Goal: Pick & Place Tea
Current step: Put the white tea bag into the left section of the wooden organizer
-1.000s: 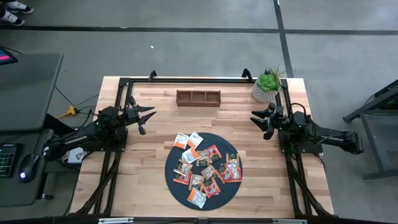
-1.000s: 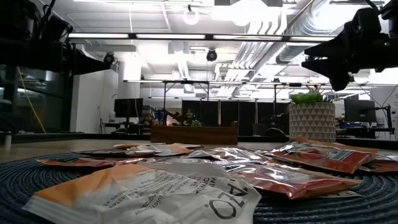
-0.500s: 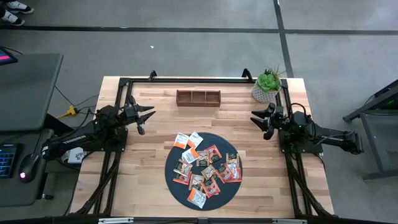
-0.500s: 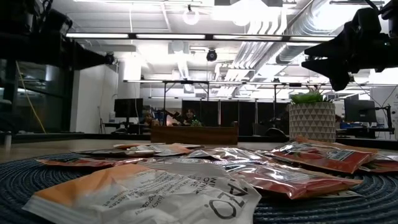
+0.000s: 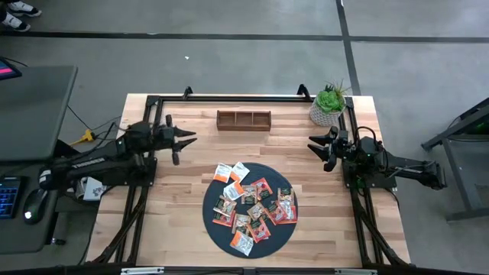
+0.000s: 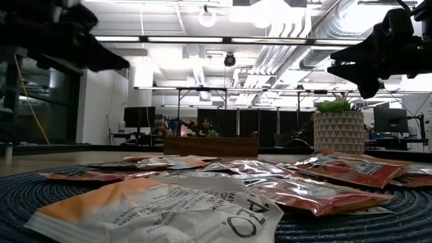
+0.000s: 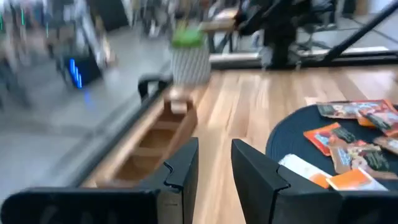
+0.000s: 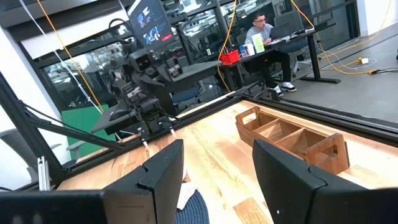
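The tea is several small flat sachets (image 5: 252,206), white, orange and red, lying loosely on a dark round mat (image 5: 210,221) near the table's front middle. They fill the foreground of the low view (image 6: 202,202). My left gripper (image 5: 183,145) hovers open above the table's left part, pointing toward the middle, left of and beyond the mat; its wrist view shows nothing between its fingers (image 7: 214,162). My right gripper (image 5: 317,150) hangs open above the table's right part, facing the left one, its fingers (image 8: 217,168) empty too.
A wooden tray (image 5: 244,120) with three compartments stands at the far middle of the table. A potted plant (image 5: 327,107) sits at the far right corner. A black frame rail (image 5: 229,97) runs along the far edge. Bare wood lies between tray and mat.
My left gripper has risen and gone a little toward the table's middle, rolling slightly; it stays open and empty. The sachets have not moved.
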Tool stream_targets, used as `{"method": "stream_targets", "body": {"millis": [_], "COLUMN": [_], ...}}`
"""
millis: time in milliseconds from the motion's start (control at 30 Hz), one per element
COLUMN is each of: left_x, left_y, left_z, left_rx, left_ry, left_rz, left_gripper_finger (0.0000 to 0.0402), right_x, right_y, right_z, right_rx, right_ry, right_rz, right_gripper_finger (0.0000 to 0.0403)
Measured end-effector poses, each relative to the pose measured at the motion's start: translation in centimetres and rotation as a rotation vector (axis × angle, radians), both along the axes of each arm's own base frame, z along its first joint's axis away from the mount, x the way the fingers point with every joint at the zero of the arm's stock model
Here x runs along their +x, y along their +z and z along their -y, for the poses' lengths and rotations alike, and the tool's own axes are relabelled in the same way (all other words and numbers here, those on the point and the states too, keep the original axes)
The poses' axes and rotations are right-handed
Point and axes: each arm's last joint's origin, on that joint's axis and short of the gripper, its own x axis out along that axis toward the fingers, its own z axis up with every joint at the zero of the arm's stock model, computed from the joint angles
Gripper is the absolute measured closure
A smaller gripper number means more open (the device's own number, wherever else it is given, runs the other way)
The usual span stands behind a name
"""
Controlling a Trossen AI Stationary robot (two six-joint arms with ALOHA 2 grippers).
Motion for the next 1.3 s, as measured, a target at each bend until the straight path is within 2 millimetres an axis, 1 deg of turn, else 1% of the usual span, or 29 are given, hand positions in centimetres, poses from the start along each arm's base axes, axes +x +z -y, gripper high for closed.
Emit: {"method": "stream_targets", "body": {"millis": [133, 233, 300, 367, 500, 567, 667, 767, 867, 1100, 1300], "left_x": [1.9, 3.4, 4.7, 5.7, 7.8, 8.6, 9.5, 10.0, 10.5, 12.0, 13.5], "left_y": [-0.5, -0.9, -0.7, -1.0, -0.5, -0.6, -1.1, -2.1, -3.2, -5.3, -6.8], "left_z": [-0.8, -1.3, -1.6, -2.0, -2.6, -2.8, -3.0, -3.0, -3.2, -3.7, -3.1], "left_rx": [-0.282, -0.386, -0.376, -0.352, -0.314, -0.296, -0.270, -0.286, -0.285, -0.330, -0.335], "left_ry": [0.078, 0.067, 0.035, 0.000, -0.076, -0.128, -0.221, -0.301, -0.331, -0.385, -0.410], "left_rz": [-0.071, -0.146, -0.187, -0.260, -0.326, -0.379, -0.471, -0.586, -0.665, -0.735, -0.806], "left_gripper_finger": [0.0309, 0.0305, 0.0292, 0.0271, 0.0211, 0.0181, 0.0153, 0.0146, 0.0145, 0.0145, 0.0145], "right_x": [0.0, 0.0, 0.0, 0.0, 0.0, 0.0, 0.0, 0.0, 0.0, 0.0, 0.0], "right_y": [0.0, 0.0, 0.0, 0.0, 0.0, 0.0, 0.0, 0.0, 0.0, 0.0, 0.0], "right_z": [0.0, 0.0, 0.0, 0.0, 0.0, 0.0, 0.0, 0.0, 0.0, 0.0, 0.0], "right_rx": [0.000, 0.000, 0.000, 0.000, 0.000, 0.000, 0.000, 0.000, 0.001, 0.000, 0.001], "right_ry": [0.000, 0.000, 0.000, 0.000, 0.000, 0.000, 0.000, -0.003, -0.011, -0.011, -0.011], "right_rz": [0.000, 0.000, 0.000, 0.000, 0.000, 0.000, 0.000, 0.000, 0.000, 0.000, 0.000], "right_gripper_finger": [0.0214, 0.0214, 0.0214, 0.0214, 0.0214, 0.0214, 0.0214, 0.0214, 0.0214, 0.0214, 0.0214]}}
